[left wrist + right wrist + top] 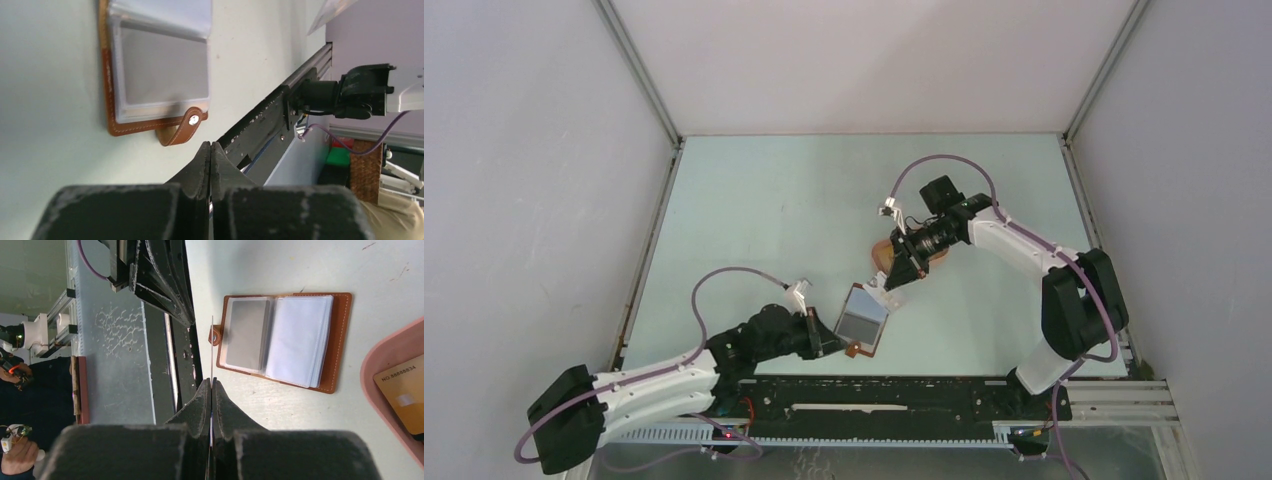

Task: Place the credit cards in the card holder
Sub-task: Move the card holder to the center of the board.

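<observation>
From above we see the card holder [862,320] lying open on the table [754,220], between the two arms. The left gripper [829,340] is just beside its near-left edge and the right gripper [894,283] just beside its far-right corner. That view is too small to show what either one carries.

The right wrist view settles it for that side. The right gripper [211,382] is pinched on a thin card [212,345], which we see edge-on as a pale line rising from the tips. The card holder [282,342] lies flat beyond and to the right of the fingertips. Its snap tab [216,335] is just beside the card's edge, though we cannot tell whether they touch.

This view also shows the pink tray [370,375] at the right edge, with a yellow-tan card [402,397] lying inside it.

In the left wrist view the left gripper [211,146] has its fingers pressed together, and nothing shows beyond the tips. The card holder [157,70] lies ahead and to the left, apart from them, with the snap tab [180,130] nearest.

Both wrist views show clear sleeves [300,340] in the holder. The sleeve on the tab side holds a grey card [247,332] (a grey rectangle, at least).
</observation>
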Action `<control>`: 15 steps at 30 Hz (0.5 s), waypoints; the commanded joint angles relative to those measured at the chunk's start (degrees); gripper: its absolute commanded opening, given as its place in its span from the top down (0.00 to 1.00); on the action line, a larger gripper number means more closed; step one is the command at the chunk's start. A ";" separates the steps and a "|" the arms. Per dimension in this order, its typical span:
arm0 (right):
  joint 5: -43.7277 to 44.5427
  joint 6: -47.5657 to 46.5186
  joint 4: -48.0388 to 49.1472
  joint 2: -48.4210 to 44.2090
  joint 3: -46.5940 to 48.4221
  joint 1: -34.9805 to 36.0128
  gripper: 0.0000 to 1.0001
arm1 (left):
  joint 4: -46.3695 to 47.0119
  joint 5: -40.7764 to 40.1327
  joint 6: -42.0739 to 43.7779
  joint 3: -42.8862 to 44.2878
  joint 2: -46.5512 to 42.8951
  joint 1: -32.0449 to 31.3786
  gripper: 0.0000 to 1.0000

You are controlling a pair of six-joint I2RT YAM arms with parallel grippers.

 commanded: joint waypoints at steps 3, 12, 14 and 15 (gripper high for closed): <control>1.72 5.12 6.53 1.07 -1.68 0.54 1.00 | -3.85 -2.86 -5.00 0.54 4.91 -0.65 1.00; 4.41 3.92 7.25 5.60 -2.85 3.81 1.00 | -2.62 -4.76 -4.68 4.19 18.80 -0.65 1.00; 8.26 3.70 8.01 6.15 -2.84 4.04 1.00 | -2.41 -6.25 -4.65 4.75 20.60 -0.57 1.00; 10.43 4.10 8.94 6.35 -2.85 4.05 1.00 | -2.45 -6.47 -4.44 5.11 21.53 -0.41 1.00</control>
